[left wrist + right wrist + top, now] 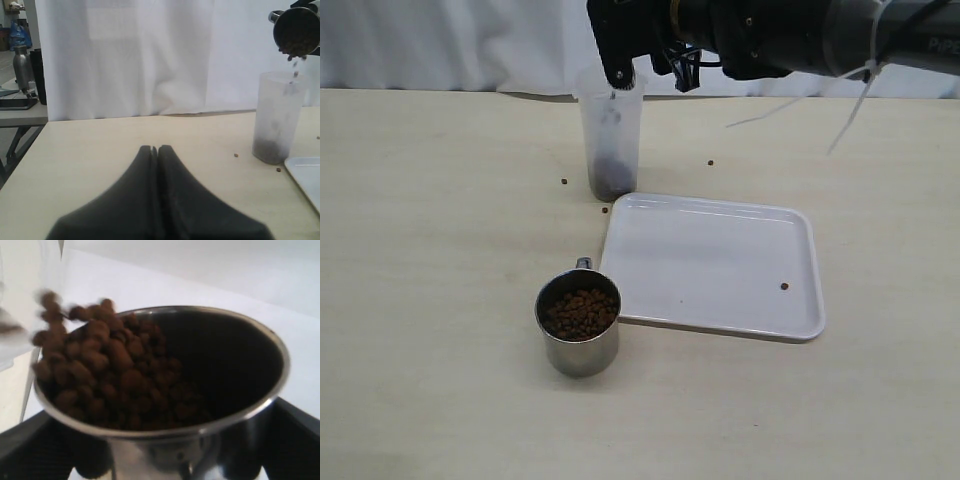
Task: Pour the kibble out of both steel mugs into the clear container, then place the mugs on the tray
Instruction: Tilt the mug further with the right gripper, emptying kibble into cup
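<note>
Two grippers, posed quite differently. Reaching in level from the right of the exterior view, high over the far side of the table (440, 250): right arm (800, 35), its right gripper (620, 68) clamped on a tilted mug (297, 30), mouth tipped down above the clear container (611, 140). Spilling over the lip: kibble (107, 372), pellets dropping into the container, a dark layer at its bottom. High over the tabletop, well apart from the container and aimed toward the white curtain (150, 55): left gripper (155, 150), fingers pressed together, nothing between them. Upright just off the near-left corner of the tray (720, 250): second mug (578, 325), full of kibble, handle toward the far side of the table. Lying flat just beside the container: the tray itself, bare but for one pellet (784, 286). Scattered on the table around the container: a few stray pellets (564, 181).
</note>
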